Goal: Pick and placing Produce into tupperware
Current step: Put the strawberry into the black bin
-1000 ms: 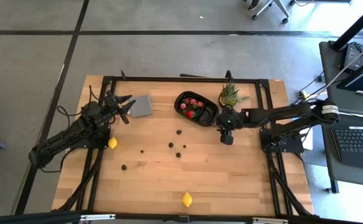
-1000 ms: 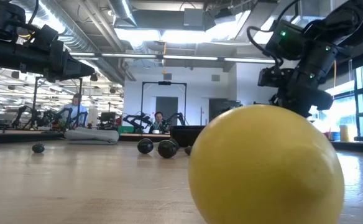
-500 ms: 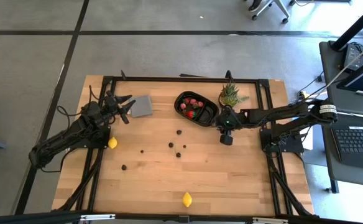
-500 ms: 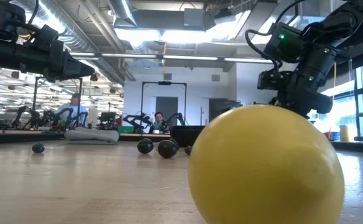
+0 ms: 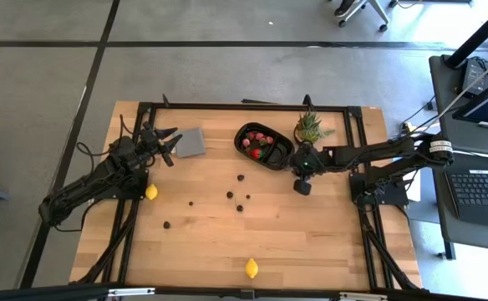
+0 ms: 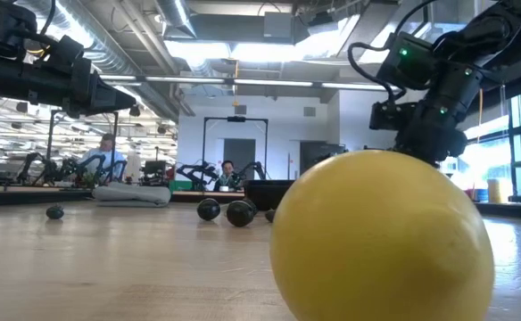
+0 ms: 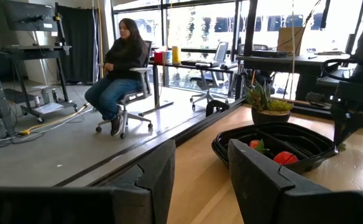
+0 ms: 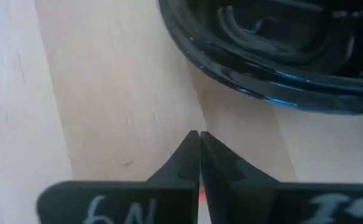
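High view: right hand (image 5: 302,186) hanging over the wooden surface (image 5: 311,242), just beside the near rim of the black two-compartment tray (image 5: 276,160) and close to the potted plant (image 5: 309,127). Right wrist view: its fingers (image 8: 184,155) clenched tip to tip above bare wood, the tray's glossy wall just ahead; a sliver of red low between them, too small to tell what.

Left hand (image 5: 165,145) held above the far left part of the surface, beside the flat grey square (image 5: 191,142), well apart from the tray. Left wrist view: fingers (image 7: 160,177) spread, released, nothing between them; beyond them the tray, the plant and a seated person (image 7: 120,68) out in the room.

Red strawberries (image 5: 256,144) lying inside the tray, in the compartment on its left side. Dark berries (image 5: 239,197) scattered loose on the wood in front of the tray, two more (image 5: 167,224) farther left. First lemon (image 5: 151,191) on the surface near the left arm; second lemon (image 5: 251,267) alone by the near edge, filling the foreground in the low view.
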Tool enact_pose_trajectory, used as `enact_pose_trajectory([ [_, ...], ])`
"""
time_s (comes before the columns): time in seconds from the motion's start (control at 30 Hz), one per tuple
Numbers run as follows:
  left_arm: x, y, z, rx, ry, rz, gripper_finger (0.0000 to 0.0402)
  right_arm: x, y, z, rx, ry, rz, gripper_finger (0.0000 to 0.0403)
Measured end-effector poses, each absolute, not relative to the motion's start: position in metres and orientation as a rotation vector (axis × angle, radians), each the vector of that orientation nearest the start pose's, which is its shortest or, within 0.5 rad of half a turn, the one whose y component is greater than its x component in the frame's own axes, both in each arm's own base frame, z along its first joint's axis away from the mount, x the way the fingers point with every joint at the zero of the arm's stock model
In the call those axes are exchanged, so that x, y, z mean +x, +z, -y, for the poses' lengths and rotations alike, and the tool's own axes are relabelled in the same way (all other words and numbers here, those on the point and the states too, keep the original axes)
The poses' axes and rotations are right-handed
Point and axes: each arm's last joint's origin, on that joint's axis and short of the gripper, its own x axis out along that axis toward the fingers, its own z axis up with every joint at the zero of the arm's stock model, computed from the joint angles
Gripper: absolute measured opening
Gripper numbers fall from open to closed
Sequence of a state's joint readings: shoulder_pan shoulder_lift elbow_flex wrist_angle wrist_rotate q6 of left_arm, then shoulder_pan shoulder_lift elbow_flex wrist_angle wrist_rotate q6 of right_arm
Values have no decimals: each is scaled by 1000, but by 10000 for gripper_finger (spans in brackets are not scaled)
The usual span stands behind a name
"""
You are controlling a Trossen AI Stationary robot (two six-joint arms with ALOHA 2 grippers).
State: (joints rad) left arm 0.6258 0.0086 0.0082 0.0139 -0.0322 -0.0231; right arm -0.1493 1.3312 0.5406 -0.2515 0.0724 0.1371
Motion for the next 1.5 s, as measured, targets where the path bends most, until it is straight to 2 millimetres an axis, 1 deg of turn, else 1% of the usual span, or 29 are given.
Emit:
enact_pose_trajectory([
  [0.1,79,167,-58,-18,658,21,140,225,154,33,259,-211,-1017,5],
  [0.17,79,167,-58,-18,658,20,140,232,164,31,327,-128,-981,4],
  [0.23,79,167,-58,-18,658,21,140,242,179,30,382,-46,-929,3],
  [0.3,79,167,-58,-18,658,21,140,255,200,31,374,13,-837,3],
  [0.4,79,167,-58,-18,658,20,140,272,234,34,266,46,-702,2],
  [0.43,79,167,-58,-18,658,20,140,277,246,36,215,33,-660,2],
  [0.5,79,167,-58,-18,658,21,140,286,267,41,91,-49,-579,2],
  [0.6,79,167,-58,-18,658,21,140,298,288,49,-75,-226,-474,2],
  [0.67,79,167,-58,-18,659,21,140,307,292,55,-128,-288,-424,1],
  [0.73,79,167,-58,-19,658,18,140,318,287,61,-136,-303,-389,1],
  [0.8,79,167,-58,-20,659,16,140,328,274,69,-130,-319,-405,1],
  [0.87,79,167,-58,-20,659,16,140,337,251,79,-119,-335,-476,1],
  [1.0,79,167,-58,-20,658,16,140,349,203,98,-49,-381,-630,0],
  [1.13,79,167,-58,-20,658,16,140,354,171,109,-33,-399,-717,0],
  [1.23,79,167,-58,-20,657,16,140,354,161,114,-26,-408,-745,0],
  [1.33,79,167,-58,-20,658,16,140,354,160,117,-24,-414,-747,1],
  [1.5,79,167,-58,-20,658,16,140,353,160,117,-25,-415,-747,32],
])
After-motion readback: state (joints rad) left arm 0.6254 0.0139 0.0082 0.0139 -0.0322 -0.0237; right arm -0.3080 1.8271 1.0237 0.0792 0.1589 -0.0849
